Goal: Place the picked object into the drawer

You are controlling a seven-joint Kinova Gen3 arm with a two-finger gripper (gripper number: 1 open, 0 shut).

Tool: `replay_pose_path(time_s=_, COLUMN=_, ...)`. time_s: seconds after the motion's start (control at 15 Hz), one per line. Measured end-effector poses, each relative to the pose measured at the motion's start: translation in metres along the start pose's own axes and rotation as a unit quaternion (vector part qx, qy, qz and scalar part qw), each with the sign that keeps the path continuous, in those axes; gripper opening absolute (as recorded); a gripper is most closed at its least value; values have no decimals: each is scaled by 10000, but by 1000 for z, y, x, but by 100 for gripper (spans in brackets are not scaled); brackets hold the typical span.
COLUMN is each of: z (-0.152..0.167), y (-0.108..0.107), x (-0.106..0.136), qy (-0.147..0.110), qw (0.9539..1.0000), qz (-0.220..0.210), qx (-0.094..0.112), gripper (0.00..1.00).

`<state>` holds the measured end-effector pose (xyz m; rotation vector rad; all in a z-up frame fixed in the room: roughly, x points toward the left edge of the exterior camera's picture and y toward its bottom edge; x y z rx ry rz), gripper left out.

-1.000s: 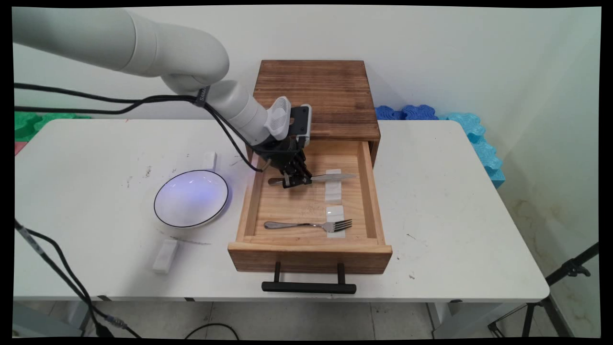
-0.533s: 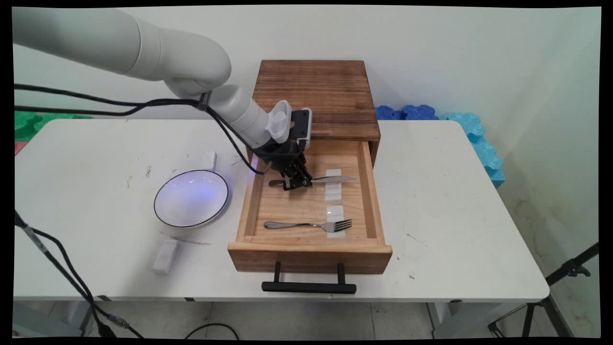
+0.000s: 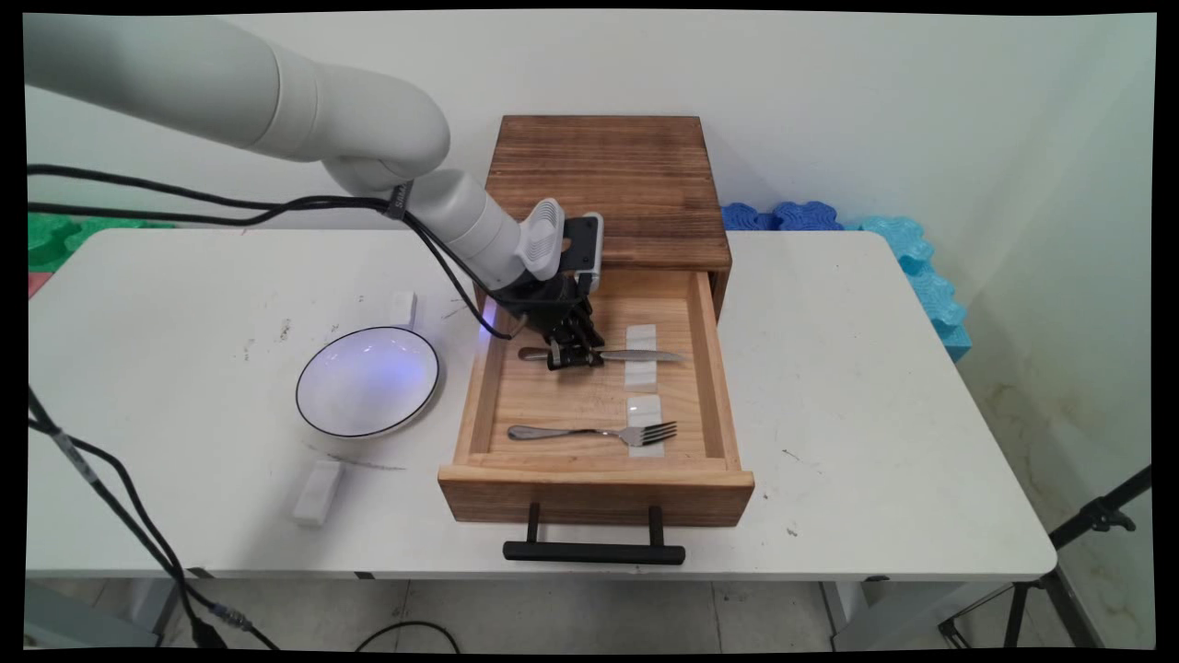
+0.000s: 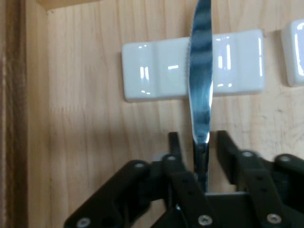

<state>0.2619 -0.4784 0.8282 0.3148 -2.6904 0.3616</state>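
Seemingly unobstructed, knife (image 4: 201, 90) crosses rest (image 4: 156, 71) near fork (image 3: 594, 431).

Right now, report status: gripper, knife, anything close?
Gripper in drawer, jaws open astride knife handle. Blade lies across white rest. Fork apart, nearer drawer front.

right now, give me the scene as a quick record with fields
pincer: down inside the open drawer, fingers on either side of the knife handle
pincer state: open, not gripping
knife: lies across the drawer's far half, blade on a white rest
fork: nearer the drawer front, tines on a second white rest
bowl: white, dark rim, on the table left of the drawer
blocks: two small white ones by the bowl
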Motion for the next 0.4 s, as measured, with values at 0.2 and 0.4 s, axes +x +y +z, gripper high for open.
replay_pose_path(time_s=0.2, z=2, y=0, x=0, qy=13, qw=10000, qz=-1, qx=-7, gripper=100)
replay_pose_path(time_s=0.4, z=4, y=1, x=0, qy=27, qw=10000, qz=3, qx=-17, gripper=100)
